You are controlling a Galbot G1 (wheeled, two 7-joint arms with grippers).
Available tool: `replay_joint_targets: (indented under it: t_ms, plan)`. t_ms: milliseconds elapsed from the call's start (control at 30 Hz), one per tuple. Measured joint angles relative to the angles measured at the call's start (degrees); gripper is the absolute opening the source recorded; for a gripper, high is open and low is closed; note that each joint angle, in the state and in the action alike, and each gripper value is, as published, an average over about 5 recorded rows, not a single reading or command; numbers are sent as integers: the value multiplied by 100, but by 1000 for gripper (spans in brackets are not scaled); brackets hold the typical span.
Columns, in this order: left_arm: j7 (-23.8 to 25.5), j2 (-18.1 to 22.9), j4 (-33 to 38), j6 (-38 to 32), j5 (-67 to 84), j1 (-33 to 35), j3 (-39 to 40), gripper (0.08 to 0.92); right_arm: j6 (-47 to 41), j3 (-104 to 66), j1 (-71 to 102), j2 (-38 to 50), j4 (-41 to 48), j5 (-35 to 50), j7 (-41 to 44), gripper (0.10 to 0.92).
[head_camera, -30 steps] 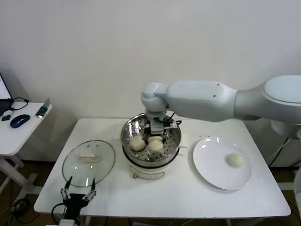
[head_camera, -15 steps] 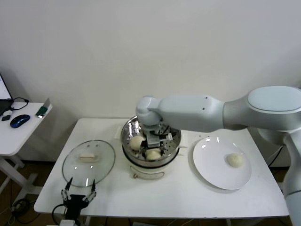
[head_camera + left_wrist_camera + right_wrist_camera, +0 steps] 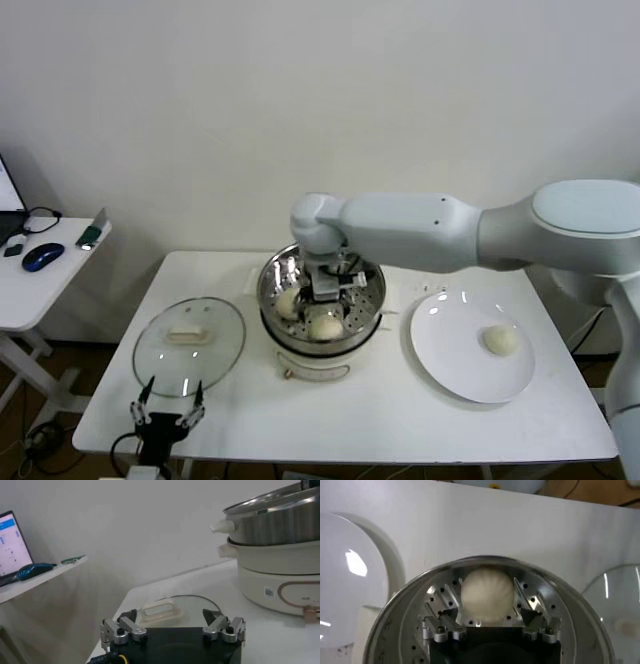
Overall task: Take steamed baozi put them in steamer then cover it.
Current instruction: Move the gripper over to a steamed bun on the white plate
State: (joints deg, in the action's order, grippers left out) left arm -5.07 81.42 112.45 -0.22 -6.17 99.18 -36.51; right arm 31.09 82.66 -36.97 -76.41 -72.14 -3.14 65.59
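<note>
The steel steamer (image 3: 372, 298) stands at the table's middle on its white base. Two baozi show on its perforated tray: one (image 3: 323, 325) at the front, one (image 3: 287, 301) to the left. My right gripper (image 3: 326, 288) reaches down into the pot and is open. In the right wrist view the front baozi (image 3: 486, 594) rests on the tray between the spread fingers (image 3: 436, 628) of the right gripper (image 3: 486, 615), free of them. Another baozi (image 3: 500, 340) lies on the white plate (image 3: 450, 372). The glass cover (image 3: 216, 350) lies flat left of the steamer. My left gripper (image 3: 166, 413) waits open at the front edge.
From the left wrist, the left gripper (image 3: 170, 621) faces the cover's cream handle (image 3: 160, 612), with the steamer (image 3: 280, 535) beyond. A side table (image 3: 40, 285) with a mouse and laptop stands far left. In the right wrist view, the plate (image 3: 350, 585) and the cover (image 3: 617, 605) flank the pot.
The right gripper has lowered into the steamer, opened and let go of a baozi, which now lies on the tray at the front. The left arm has not moved.
</note>
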Motion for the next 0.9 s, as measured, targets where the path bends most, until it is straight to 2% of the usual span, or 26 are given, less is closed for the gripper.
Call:
replay_joint_targets:
  t_ms: [200, 567, 733, 900]
  plan:
    - [-2, -22, 51, 16, -6, -1, 15, 823, -683, 348, -466, 454, 72, 744, -387, 823]
    - [-2, -25, 94, 33, -21, -15, 94, 823, -3003, 935, -899, 2012, -236, 2578, -1018, 823]
    - [-2, -23, 94, 34, -44, -14, 98, 823, -3639, 931, -732, 2815, -290, 2781, -1053, 823]
    - [-3, -14, 111, 36, -63, 28, 68, 823, -3944, 613, -174, 3480, -157, 2527, -911, 823]
